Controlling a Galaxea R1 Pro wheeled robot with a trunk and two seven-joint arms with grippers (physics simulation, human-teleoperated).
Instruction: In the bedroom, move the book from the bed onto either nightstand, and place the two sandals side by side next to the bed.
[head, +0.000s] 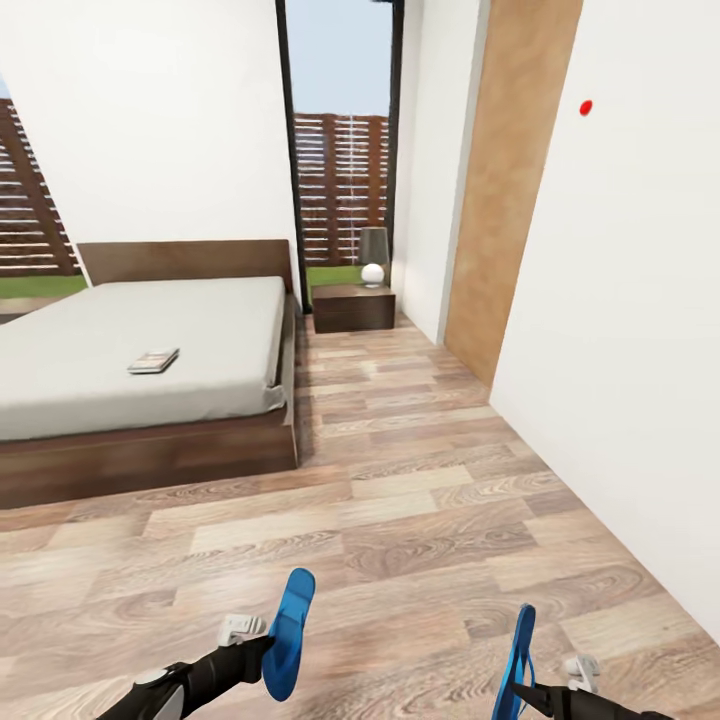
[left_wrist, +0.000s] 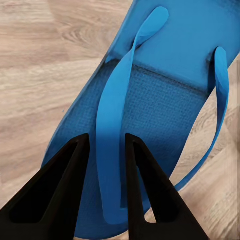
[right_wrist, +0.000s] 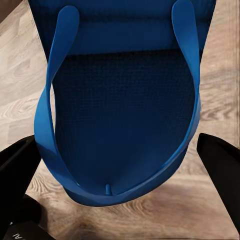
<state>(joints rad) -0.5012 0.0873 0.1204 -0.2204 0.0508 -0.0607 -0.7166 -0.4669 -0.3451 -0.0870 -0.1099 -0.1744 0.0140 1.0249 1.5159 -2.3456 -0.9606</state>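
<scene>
I hold both bright blue sandals above the wood floor at the near edge of the head view. My left gripper (head: 262, 647) is shut on the strap of the left sandal (head: 290, 620); the strap (left_wrist: 112, 125) runs between the black fingers (left_wrist: 60, 185). The right sandal (head: 520, 650) stands on edge in my right gripper (head: 537, 690), whose fingers (right_wrist: 220, 165) press on the sole (right_wrist: 125, 95) from both sides. The book (head: 153, 360) lies flat on the grey mattress of the bed (head: 60, 470) at the left. A dark nightstand (head: 353, 310) stands beyond the bed by the window.
A lamp with a white ball (head: 373, 273) base sits on the nightstand. A strip of plank floor (head: 400, 480) runs between the bed and the white wall (head: 620, 350) on the right, which has a wooden panel (head: 510, 180).
</scene>
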